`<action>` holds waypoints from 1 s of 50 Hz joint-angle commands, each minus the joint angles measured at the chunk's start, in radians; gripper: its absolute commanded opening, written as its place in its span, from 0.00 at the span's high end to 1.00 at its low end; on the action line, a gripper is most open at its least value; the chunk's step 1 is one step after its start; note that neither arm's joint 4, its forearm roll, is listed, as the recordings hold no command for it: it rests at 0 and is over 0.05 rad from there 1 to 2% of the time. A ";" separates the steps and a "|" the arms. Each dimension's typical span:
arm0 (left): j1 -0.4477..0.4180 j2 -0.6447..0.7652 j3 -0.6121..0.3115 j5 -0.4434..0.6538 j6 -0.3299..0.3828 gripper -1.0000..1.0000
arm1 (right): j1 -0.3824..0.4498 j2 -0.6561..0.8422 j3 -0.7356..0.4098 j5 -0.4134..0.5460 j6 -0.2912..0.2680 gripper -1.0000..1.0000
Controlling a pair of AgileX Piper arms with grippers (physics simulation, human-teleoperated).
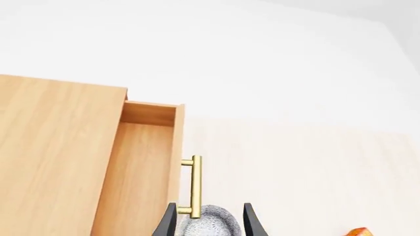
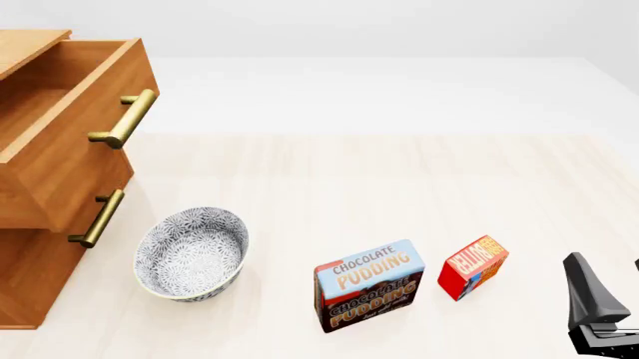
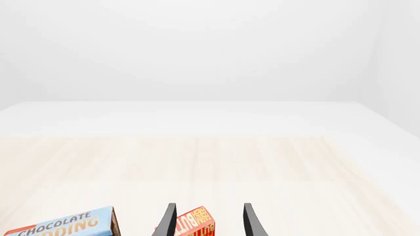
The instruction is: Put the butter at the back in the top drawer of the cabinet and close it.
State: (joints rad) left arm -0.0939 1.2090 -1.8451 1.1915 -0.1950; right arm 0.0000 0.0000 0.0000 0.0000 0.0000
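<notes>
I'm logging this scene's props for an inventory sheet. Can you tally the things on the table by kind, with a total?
Cabinets: 1, the cabinet, its top drawer pulled open
Bowls: 1, the patterned bowl
Boxes: 2, the Chocolate Pudding box and the red butter
Total: 4
</notes>
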 commanded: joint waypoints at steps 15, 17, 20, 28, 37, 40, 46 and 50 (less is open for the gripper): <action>0.042 -0.008 0.057 -0.028 0.009 0.00 | 0.000 0.000 0.000 0.000 0.000 0.00; 0.045 -0.009 0.060 -0.032 0.009 0.00 | 0.000 0.000 0.000 0.000 0.000 0.00; 0.047 -0.012 0.077 -0.042 0.008 0.00 | 0.000 0.000 0.000 0.000 0.000 0.00; 0.055 -0.014 0.098 -0.054 0.007 0.00 | 0.000 0.000 0.000 0.000 0.000 0.00; 0.067 -0.021 0.133 -0.074 0.008 0.00 | 0.000 0.000 0.000 0.000 0.000 0.00; 0.070 -0.021 0.143 -0.079 0.006 0.00 | 0.000 0.000 0.000 0.000 0.000 0.00; 0.074 -0.020 0.163 -0.092 0.004 0.00 | 0.000 0.000 0.000 0.000 0.000 0.00; 0.078 -0.020 0.175 -0.101 0.004 0.00 | 0.000 0.000 0.000 0.000 0.000 0.00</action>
State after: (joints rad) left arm -0.0246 1.1897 -1.7017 1.1109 -0.1891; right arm 0.0000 0.0000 0.0000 0.0000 0.0000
